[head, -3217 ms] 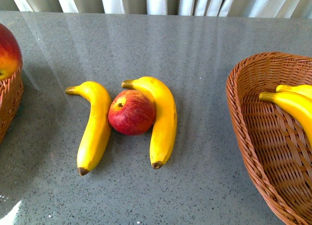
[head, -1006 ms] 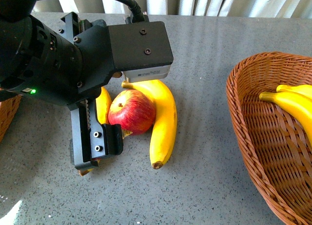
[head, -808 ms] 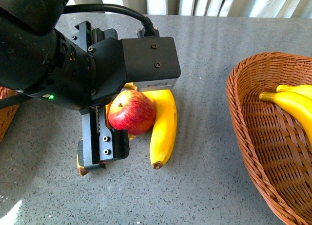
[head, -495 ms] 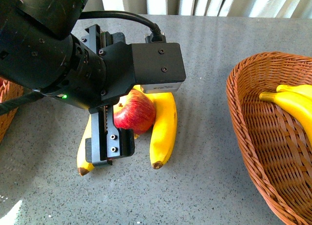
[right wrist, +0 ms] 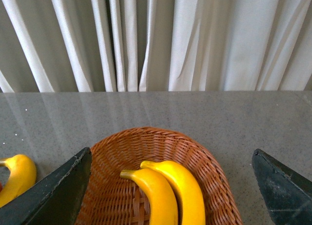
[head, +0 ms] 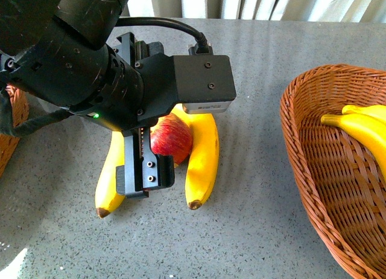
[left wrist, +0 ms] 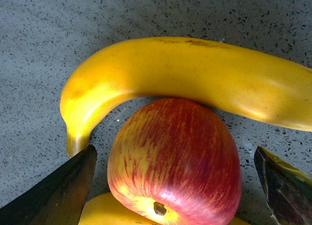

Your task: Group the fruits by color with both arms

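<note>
The grey speckled counter (head: 259, 230) ran wide and bare between the loose fruit and the right-hand wicker basket (head: 307, 164), with more bare surface nearer the robot and behind, toward the pale curtain (right wrist: 156, 40). The bulky black left arm (head: 78, 67) hung over the loose fruit, hiding much of it in the front view. The right basket reached the frame's right edge and held two bananas (head: 362, 131) side by side against its far wall; only a strip of a second basket (head: 12, 128) showed at the left edge. On the counter, one banana (head: 204, 164) curved along the right side of the red apple (head: 175, 140), touching it, and another banana (head: 110, 182) lay on the apple's left, its brown tip pointing toward the robot. The left end effector (left wrist: 173, 186) stood spread apart, straddling the apple – a dark finger (left wrist: 63, 191) on each flank, whether touching the skin I could not tell. The right end effector (right wrist: 170, 191) was spread wide too, gripping nothing, above and short of the right basket – with free air all round it.
</note>
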Robot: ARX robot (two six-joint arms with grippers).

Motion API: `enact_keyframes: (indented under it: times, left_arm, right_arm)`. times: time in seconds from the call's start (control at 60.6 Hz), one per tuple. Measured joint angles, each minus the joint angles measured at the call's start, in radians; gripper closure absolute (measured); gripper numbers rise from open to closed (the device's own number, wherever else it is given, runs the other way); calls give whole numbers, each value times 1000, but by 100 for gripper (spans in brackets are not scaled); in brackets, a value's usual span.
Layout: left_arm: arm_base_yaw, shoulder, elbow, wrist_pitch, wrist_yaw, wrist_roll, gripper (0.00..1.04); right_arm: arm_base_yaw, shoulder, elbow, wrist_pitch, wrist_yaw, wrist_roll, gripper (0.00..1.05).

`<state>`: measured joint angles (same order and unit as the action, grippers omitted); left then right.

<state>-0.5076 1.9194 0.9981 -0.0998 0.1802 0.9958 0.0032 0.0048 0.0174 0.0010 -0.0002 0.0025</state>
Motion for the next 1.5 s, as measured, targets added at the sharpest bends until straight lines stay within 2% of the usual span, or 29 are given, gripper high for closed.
enact_keyframes:
  times: [0.841,0.891,0.99,1.072,1.501]
  left_arm:
    - [3,61,28,-10,-19,7,9]
    - [3,62,28,-10,-21,8,11]
    - [3,62,28,-10,-19,7,26]
    - [3,61,28,-11,-19,6,31]
    - [20,-53,-4,-32,31,22,33]
  right_arm:
    - [0,0,0,0,0,0,9]
    - [0,0,0,0,0,0,9]
    - [0,0,0,0,0,0,9]
    - [0,0,0,0,0,0,9]
    - [0,0,0,0,0,0,9]
